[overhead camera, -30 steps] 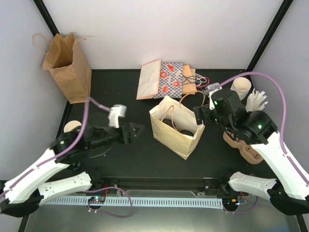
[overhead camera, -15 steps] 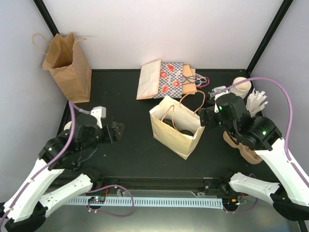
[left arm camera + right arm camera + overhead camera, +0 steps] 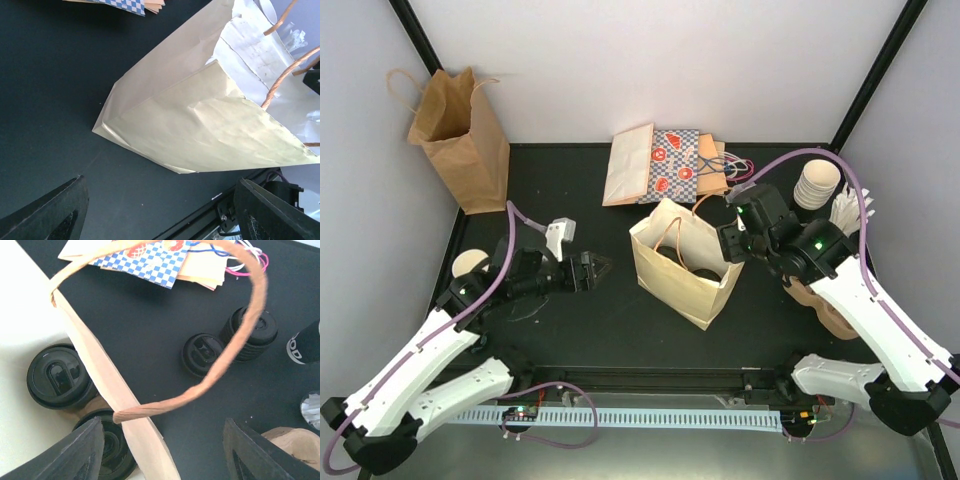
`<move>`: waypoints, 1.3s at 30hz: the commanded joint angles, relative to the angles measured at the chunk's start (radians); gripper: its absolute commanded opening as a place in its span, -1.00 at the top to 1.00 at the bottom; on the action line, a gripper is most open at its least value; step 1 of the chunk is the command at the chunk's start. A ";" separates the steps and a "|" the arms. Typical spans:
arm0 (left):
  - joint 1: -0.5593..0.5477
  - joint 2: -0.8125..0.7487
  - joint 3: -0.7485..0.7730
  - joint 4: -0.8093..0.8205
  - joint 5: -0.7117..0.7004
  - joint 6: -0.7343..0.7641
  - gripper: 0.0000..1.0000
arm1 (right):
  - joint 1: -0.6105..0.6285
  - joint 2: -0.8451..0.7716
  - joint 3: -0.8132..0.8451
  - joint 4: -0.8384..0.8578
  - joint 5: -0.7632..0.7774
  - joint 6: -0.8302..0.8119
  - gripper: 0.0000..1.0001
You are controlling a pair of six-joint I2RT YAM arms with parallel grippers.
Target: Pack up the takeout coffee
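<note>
The cream handled paper bag (image 3: 685,262) stands open mid-table. Inside it the right wrist view shows two takeout coffee cups with black lids, one (image 3: 59,376) further in and one (image 3: 107,452) partly hidden under the bag's rim. My right gripper (image 3: 732,243) hovers open over the bag's right rim; the rim and a rope handle (image 3: 235,347) pass between its fingers (image 3: 75,455) without touching them. My left gripper (image 3: 595,268) is open and empty, high over the table left of the bag (image 3: 200,125). A stack of white cups (image 3: 818,183) stands at far right.
A stack of black lids (image 3: 252,332) and a single lid (image 3: 202,354) lie right of the bag. A brown bag (image 3: 460,140) stands at back left, flat printed bags (image 3: 665,165) at the back. White sticks (image 3: 848,208) and a cardboard carrier (image 3: 830,305) are at right. A lone cup (image 3: 470,264) sits beside the left arm.
The left gripper pulled back left, then returned toward the bag. The right gripper shifted left onto the bag's right rim and its jaws narrowed somewhat.
</note>
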 commanded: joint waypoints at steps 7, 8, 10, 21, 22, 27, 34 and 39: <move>0.008 0.050 -0.013 0.110 0.100 0.045 -0.63 | -0.006 0.050 -0.006 -0.003 -0.098 -0.083 -0.21; 0.008 0.052 -0.016 0.117 0.104 0.046 -0.64 | -0.007 0.055 -0.008 0.000 -0.107 -0.090 -0.18; 0.008 0.056 -0.020 0.122 0.108 0.050 -0.63 | -0.007 0.070 -0.007 0.002 -0.126 -0.098 -0.14; 0.036 0.047 -0.014 0.054 0.083 0.101 -0.64 | -0.006 0.142 0.030 0.045 -0.189 -0.093 0.18; 0.039 0.050 -0.003 0.038 0.080 0.106 -0.64 | -0.006 0.148 0.035 0.049 -0.194 -0.090 0.21; 0.067 0.051 0.028 -0.017 0.063 0.131 -0.64 | -0.006 0.177 0.055 0.082 -0.220 -0.073 0.40; 0.119 0.033 0.021 -0.046 0.066 0.155 -0.64 | -0.006 0.240 0.109 0.115 -0.262 -0.043 0.57; 0.150 0.022 0.017 -0.063 0.072 0.177 -0.64 | -0.006 0.281 0.149 0.148 -0.285 -0.019 0.61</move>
